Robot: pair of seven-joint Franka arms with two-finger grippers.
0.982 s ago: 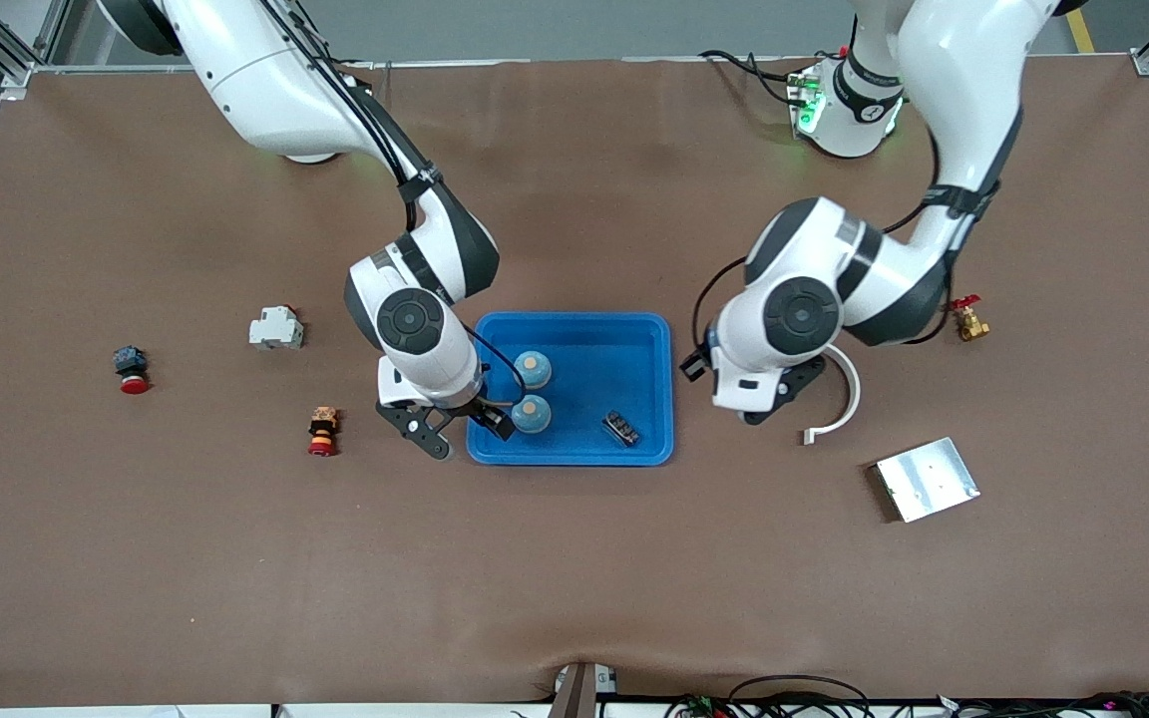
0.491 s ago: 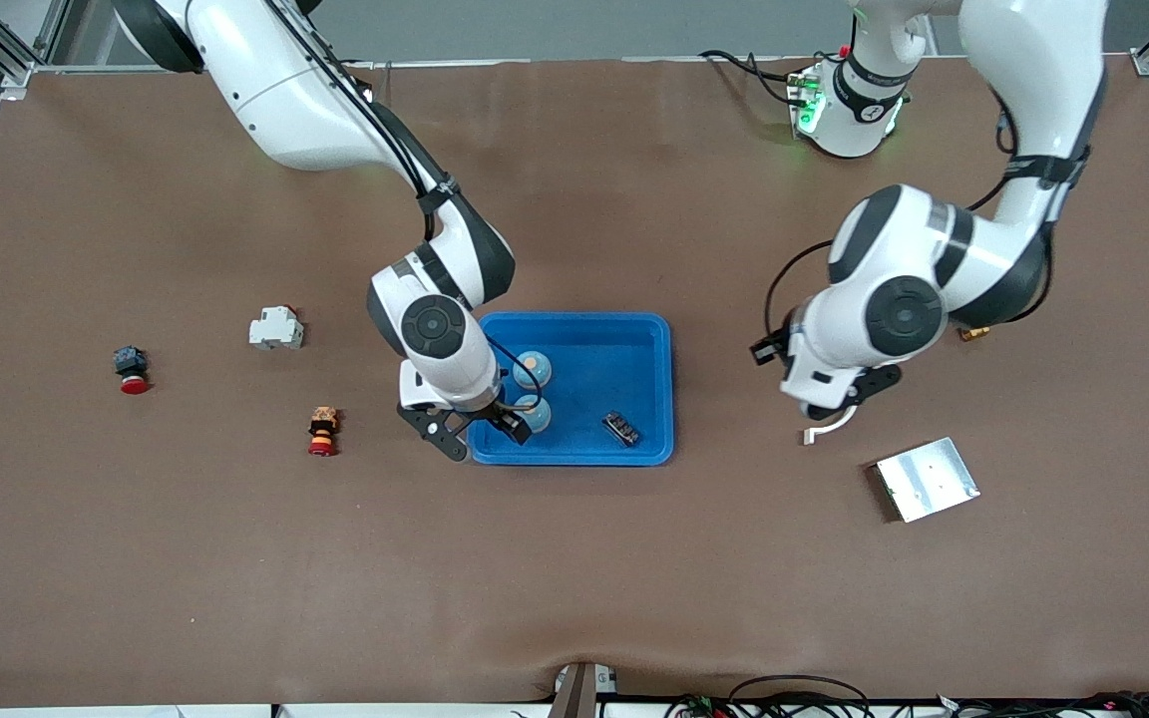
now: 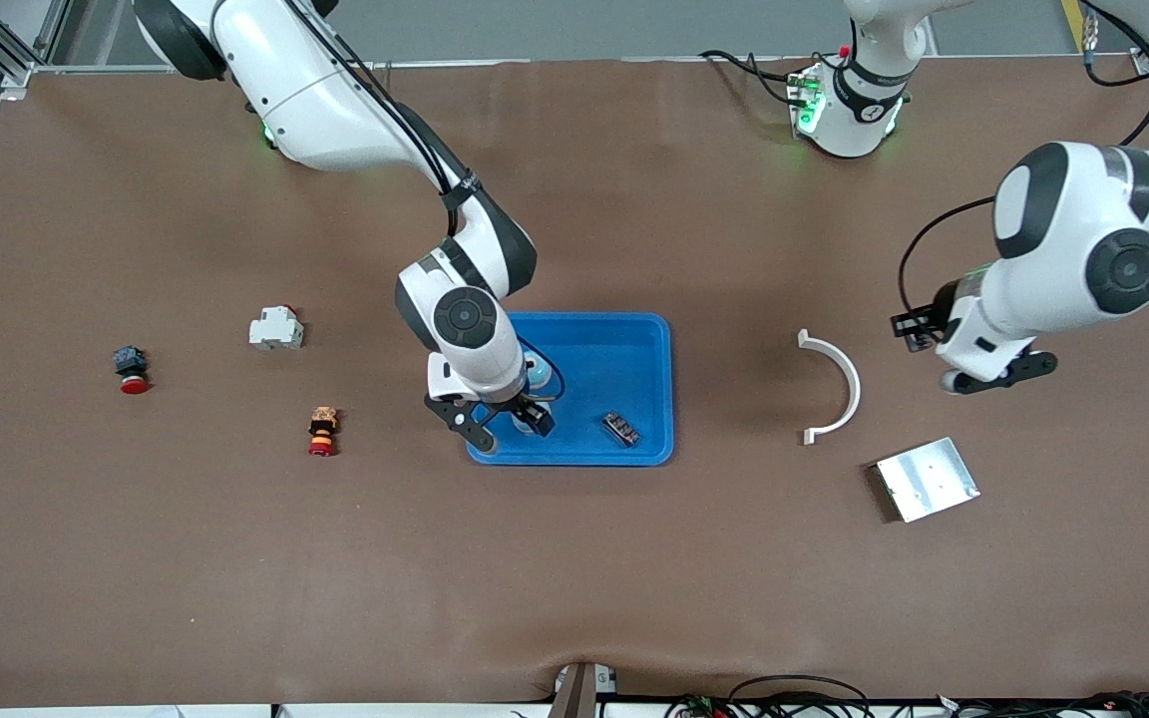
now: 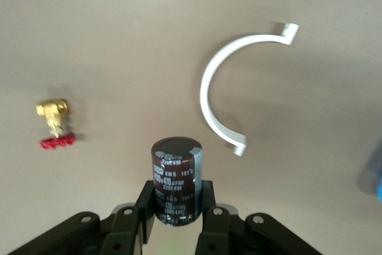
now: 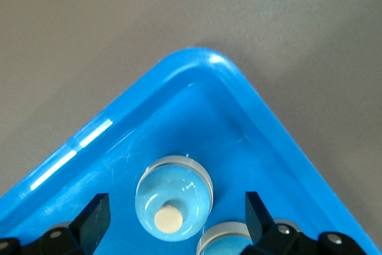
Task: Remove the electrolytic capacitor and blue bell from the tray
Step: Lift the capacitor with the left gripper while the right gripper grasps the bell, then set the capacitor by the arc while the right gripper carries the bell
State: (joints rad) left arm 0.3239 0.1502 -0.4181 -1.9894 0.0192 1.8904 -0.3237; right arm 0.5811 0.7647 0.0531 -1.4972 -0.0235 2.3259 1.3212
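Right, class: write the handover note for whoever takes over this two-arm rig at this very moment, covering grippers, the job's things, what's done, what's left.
Left gripper: shut on the dark brown cylindrical electrolytic capacitor, up over the table at the left arm's end, off to the side of the curved white plastic clip.
Right gripper: open, low in the shallow bright-blue plastic tray, fingers either side of one light-blue domed bell; a second bell sits beside it.
Done: capacitor is out of the tray, not yet set down.
Left: set the capacitor on the table; close on a bell and lift it out.
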